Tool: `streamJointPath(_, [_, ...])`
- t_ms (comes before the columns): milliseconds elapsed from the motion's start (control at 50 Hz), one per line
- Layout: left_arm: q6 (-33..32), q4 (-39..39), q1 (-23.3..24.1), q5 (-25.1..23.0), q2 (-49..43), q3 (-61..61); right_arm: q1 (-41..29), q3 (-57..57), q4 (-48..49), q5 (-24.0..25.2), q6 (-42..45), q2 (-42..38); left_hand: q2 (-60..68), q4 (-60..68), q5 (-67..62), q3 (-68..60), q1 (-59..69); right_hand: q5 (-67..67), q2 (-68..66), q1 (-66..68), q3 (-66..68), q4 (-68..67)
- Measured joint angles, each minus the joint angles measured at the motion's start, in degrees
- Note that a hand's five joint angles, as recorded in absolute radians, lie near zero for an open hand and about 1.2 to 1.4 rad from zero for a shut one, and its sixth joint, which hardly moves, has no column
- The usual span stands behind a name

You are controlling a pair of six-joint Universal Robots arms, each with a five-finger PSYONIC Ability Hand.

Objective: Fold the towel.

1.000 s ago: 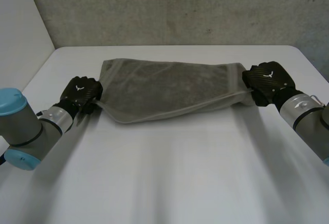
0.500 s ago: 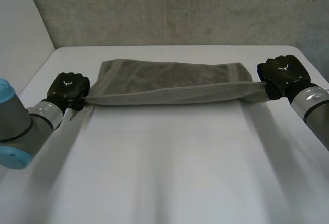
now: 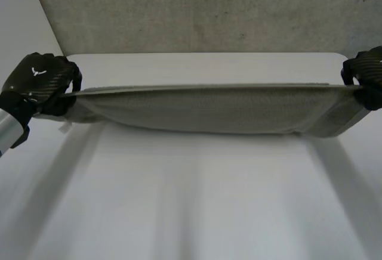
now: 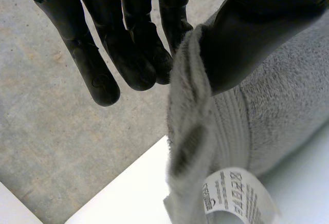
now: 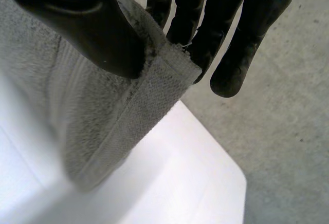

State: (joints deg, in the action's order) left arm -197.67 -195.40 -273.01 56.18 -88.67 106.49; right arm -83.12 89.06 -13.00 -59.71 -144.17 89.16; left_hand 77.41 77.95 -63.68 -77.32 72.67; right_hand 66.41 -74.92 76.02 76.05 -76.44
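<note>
Towel is up off the table, stretched taut between my two hands over the far half, spanning from near the left edge to near the right edge. Long axis runs left-right, parallel to the far edge. The top hem is drawn into a straight line and the rest hangs under it in a shallow belly; can't tell if the lowest part brushes the table. My left hand has the left top corner pinched between thumb and straight fingers, with the care label dangling just below that grip. My right hand has the same pinch on the right top corner, thumb pressing the hem against the fingers. Handling: soft terry, light, no stiffness, so it goes wherever the corners go and sags anywhere unsupported. Pile looks grippy, not slippery, but each pinch is only on the hem band, so a jerk could pull a corner out. Best holds are the ones I have: the corners on the woven hem, where the cloth is flatter and denser. For the fold I'd judge both corners need to travel together at matched height and tension, otherwise the edge skews and the layers land crooked. Nothing breakable; worst case is an offset, wrinkled fold.
</note>
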Motion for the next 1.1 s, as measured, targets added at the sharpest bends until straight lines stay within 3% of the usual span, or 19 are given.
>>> streamJointPath(140, [0.1, -0.1, -0.9, -2.2, -6.5, -4.6, 0.1, -6.1, 0.2, 0.8, 1.5, -7.5, 0.0, 0.0, -0.2, 0.0, 0.0, 0.0, -1.1, 0.0, 0.0, 0.0])
streamJointPath(400, [0.3, 3.4, 6.9, 2.4, -34.7, -32.7, -11.0, -30.6, 0.9, -13.2, 1.5, -34.5, 0.1, 0.0, -2.1, 0.0, 0.0, 0.8, -1.1, 0.0, 0.0, 0.0])
streamJointPath(720, [2.0, 5.9, 9.3, 8.5, -53.0, -54.8, -14.8, -49.6, 2.9, -19.0, 0.9, -51.2, 0.1, 0.0, -2.1, 0.0, 0.0, 0.8, -1.1, 0.0, 0.0, 0.0])
streamJointPath(860, [2.2, 5.9, 9.4, 10.6, -55.8, -57.2, -15.8, -52.6, 5.4, -21.1, 0.7, -54.1, -58.2, -58.0, 56.6, 57.2, -56.0, -58.4, 56.0, -55.9, -56.0, 55.9])
streamJointPath(920, [2.9, 5.9, 9.6, 11.4, -55.9, -57.3, -16.5, -52.6, 6.4, -23.0, 0.5, -54.2, -63.5, -63.3, 60.5, 63.1, -58.4, -63.2, 61.3, -62.1, -62.0, 62.0])
streamJointPath(1100, [9.3, 6.7, 9.8, 12.6, -52.5, -54.8, -18.1, -45.5, 7.6, -27.2, -4.8, -48.0, -63.8, -63.6, 60.5, 63.2, -58.4, -63.3, 61.2, -63.0, -62.3, 62.1])
